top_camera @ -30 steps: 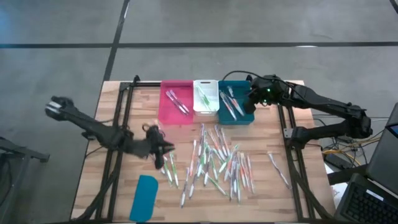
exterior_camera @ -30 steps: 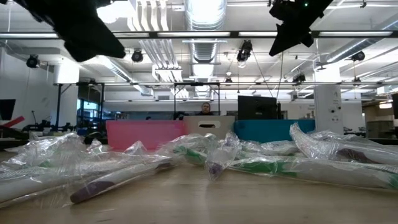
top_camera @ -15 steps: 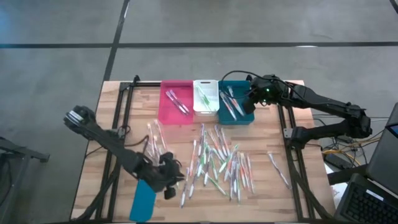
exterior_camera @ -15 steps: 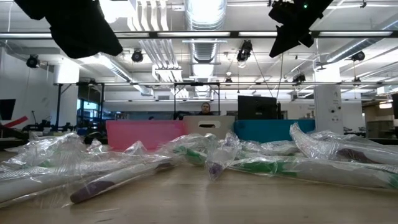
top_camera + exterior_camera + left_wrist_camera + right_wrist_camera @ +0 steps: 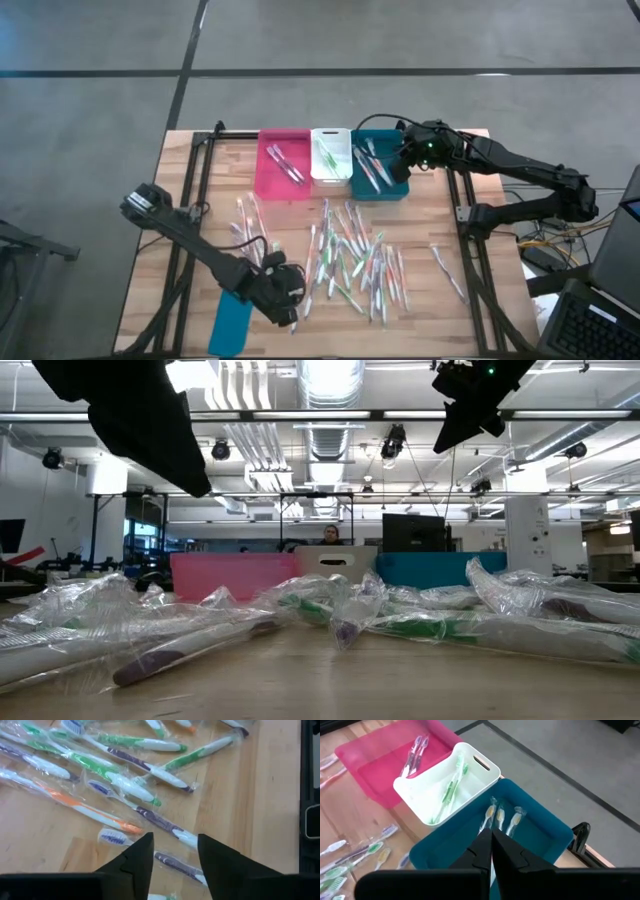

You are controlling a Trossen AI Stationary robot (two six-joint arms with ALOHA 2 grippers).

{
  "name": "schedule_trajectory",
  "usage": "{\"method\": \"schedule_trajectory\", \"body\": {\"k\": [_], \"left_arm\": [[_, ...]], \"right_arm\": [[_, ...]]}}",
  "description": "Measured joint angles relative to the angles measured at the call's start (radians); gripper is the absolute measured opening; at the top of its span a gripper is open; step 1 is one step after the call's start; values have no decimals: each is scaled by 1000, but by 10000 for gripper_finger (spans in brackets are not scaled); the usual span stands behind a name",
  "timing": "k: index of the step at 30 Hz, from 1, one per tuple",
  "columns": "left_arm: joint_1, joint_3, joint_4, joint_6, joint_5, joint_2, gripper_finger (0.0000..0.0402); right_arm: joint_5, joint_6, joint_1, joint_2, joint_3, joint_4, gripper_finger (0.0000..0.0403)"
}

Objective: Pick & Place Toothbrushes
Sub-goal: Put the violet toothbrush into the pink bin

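Note:
Many wrapped toothbrushes (image 5: 350, 262) lie loose on the wooden table, with a few more (image 5: 245, 218) to their left. My left gripper (image 5: 288, 304) hovers open above the near left edge of the pile. In its wrist view the left gripper (image 5: 175, 852) hangs over a purple-handled toothbrush (image 5: 162, 824) without touching it. My right gripper (image 5: 402, 163) is shut and holds nothing; in its wrist view the right gripper (image 5: 492, 845) is above the teal bin (image 5: 540, 827).
Pink bin (image 5: 283, 168), white bin (image 5: 330, 158) and teal bin (image 5: 380, 175) stand in a row at the far edge, each with a few toothbrushes inside. A flat teal lid (image 5: 232, 318) lies near the front left. Black frame rails (image 5: 190, 200) run along both table sides.
My left gripper has swung from over the left group of toothbrushes toward the table's near edge and a little to the right, sinking slightly, and now hangs by the near left edge of the pile.

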Motion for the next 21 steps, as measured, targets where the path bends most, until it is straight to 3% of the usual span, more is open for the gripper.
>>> {"method": "schedule_trajectory", "body": {"k": [7, 21], "left_arm": [[18, 0, 7, -117, 4, 38, 168], [27, -2, 9, -171, 4, 139, 167]], "right_arm": [[0, 0, 0, 0, -4, 0, 8], [-2, 0, 0, 0, -24, 1, 8]]}}
